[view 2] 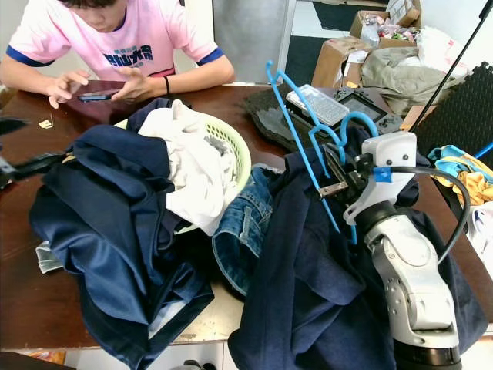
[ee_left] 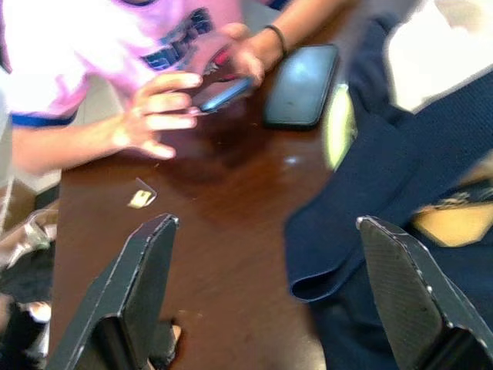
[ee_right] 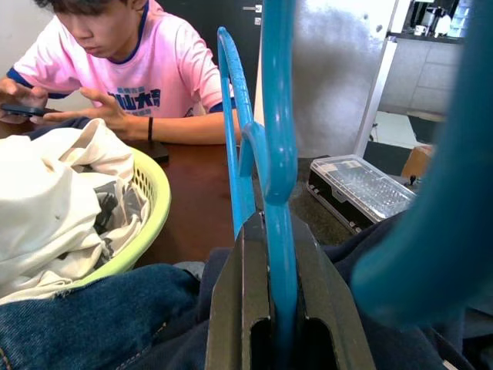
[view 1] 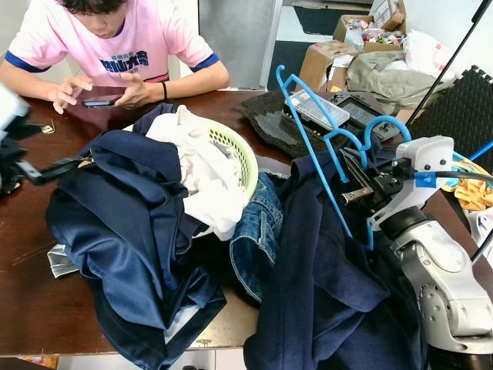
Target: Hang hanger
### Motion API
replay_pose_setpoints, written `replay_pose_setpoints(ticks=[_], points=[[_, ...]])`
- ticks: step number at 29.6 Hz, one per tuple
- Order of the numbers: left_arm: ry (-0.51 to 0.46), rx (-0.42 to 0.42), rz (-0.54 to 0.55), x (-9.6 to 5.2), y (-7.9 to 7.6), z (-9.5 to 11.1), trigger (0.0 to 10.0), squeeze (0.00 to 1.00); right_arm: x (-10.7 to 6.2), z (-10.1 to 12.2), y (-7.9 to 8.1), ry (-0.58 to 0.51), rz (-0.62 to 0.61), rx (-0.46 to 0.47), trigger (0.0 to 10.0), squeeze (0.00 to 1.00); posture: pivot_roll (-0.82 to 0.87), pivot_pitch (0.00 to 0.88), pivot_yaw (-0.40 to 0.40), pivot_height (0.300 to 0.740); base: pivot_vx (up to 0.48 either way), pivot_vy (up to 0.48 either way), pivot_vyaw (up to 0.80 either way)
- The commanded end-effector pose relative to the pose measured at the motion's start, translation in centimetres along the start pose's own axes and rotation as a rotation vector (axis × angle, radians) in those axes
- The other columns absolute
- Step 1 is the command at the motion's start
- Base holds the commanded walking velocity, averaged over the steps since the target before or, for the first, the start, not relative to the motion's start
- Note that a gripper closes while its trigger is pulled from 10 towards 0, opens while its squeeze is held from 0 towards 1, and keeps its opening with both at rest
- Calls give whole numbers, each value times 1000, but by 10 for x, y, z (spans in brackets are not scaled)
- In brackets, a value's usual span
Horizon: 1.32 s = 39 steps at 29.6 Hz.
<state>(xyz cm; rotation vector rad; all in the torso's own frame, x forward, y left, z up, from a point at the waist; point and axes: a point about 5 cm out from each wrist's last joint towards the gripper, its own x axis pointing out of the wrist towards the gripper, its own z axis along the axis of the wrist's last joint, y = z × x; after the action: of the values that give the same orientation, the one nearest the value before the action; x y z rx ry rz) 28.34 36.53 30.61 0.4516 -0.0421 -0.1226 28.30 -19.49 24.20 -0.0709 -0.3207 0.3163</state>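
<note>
Right gripper (ee_right: 281, 308) pinched on the blue hanger (view 1: 312, 146), left gripper (ee_left: 269, 293) spread wide over the table (view 1: 31, 301).

The thin, glossy plastic hanger, its hook a smooth curve, stands tilted beside the green basket (view 1: 240, 154), rising from a dark navy garment (view 1: 323, 285) on the side away from the person (view 1: 108, 38). The right fingers press flat against its bar. The lattice-walled basket holds crumpled white cloth (view 1: 200, 169); stiff denim (view 1: 258, 231) lies against it. Across the basket, the left gripper's matte black fingers (ee_left: 131, 285) hold nothing above polished dark wood.

Basket (view 1: 245, 158) left of hanger (view 1: 312, 146)
</note>
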Motion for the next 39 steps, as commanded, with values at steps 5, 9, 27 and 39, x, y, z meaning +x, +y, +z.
replay_pose_setpoints(ticks=[5, 9, 27, 39], points=[[-25, -181, 56, 0, 2, -14, 10000, 0, -2, -3, -2, 15, -4, -2, 10000, 0, 142, 186, -58, 740, 0, 0, 0], [-86, -374, 92, 2, 1, -27, 10000, 0, -1, -3, -2, 15, 0, -1, 10000, 0, 142, 193, -61, 740, 0, 0, 0], [21, -701, 223, 5, -36, -116, 10000, 0, -7, -2, -5, 39, 3, -8, 10000, 0, 115, 236, -72, 740, 0, 0, 0], [9, -560, 181, 10, -41, -113, 10000, 0, -10, 1, -5, 50, 11, -15, 10000, 0, 91, 258, -77, 740, 0, 0, 0]])
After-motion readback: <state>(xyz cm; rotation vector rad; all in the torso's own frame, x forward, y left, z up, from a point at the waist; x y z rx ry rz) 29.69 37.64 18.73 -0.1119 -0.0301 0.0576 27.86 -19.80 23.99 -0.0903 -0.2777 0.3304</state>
